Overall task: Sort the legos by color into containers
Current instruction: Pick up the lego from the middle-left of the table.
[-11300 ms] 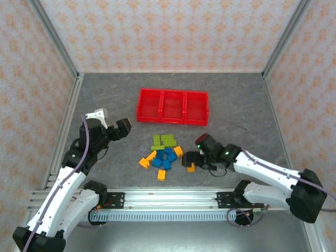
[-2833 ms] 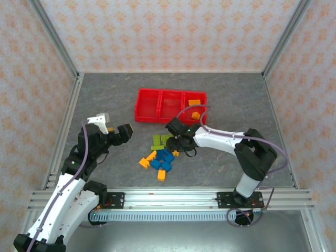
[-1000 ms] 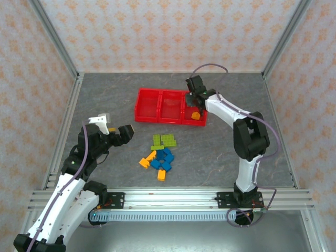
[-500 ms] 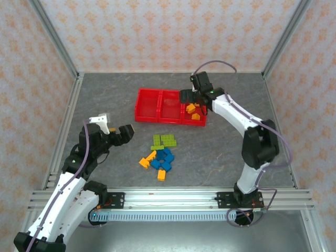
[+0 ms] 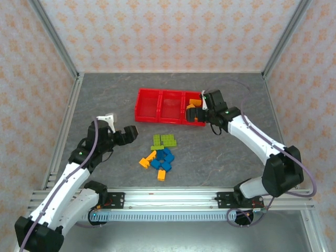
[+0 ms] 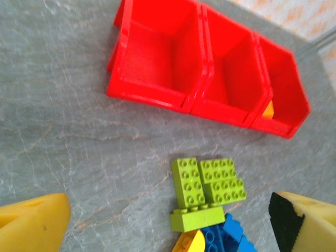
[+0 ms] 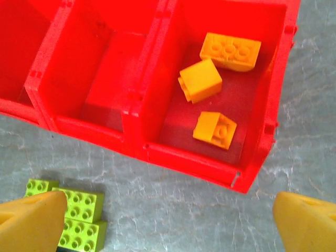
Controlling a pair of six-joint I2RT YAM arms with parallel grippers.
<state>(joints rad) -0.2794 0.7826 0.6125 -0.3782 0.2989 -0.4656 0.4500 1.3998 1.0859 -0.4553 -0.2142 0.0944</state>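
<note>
**Grey bench [image 5: 105, 100]: orange bin begun, pile waiting**

Closest to the near edge, about mid-bench, lies the pile of legos [image 5: 160, 156]. Loose orange bricks [image 5: 144, 162] sit on its near-left fringe, blue bricks [image 5: 165, 159] in its heart and green bricks [image 6: 207, 184] on its far side. The left jaws hang wide open and empty near the pile's left side.

Beyond, toward the far edge, sits the red tray [image 5: 160, 120]. Its right compartment [image 7: 170, 118] holds three binned orange bricks [image 7: 200, 80]. The right jaws stand wide open and empty over that compartment's near wall.

The next pick, I judge, should be a fringe orange. Come straight down with the jaws across its short sides, clear of the blue neighbours.

The surface is mottled grey, and peach patterned walls [image 5: 157, 37] close three sides.
</note>
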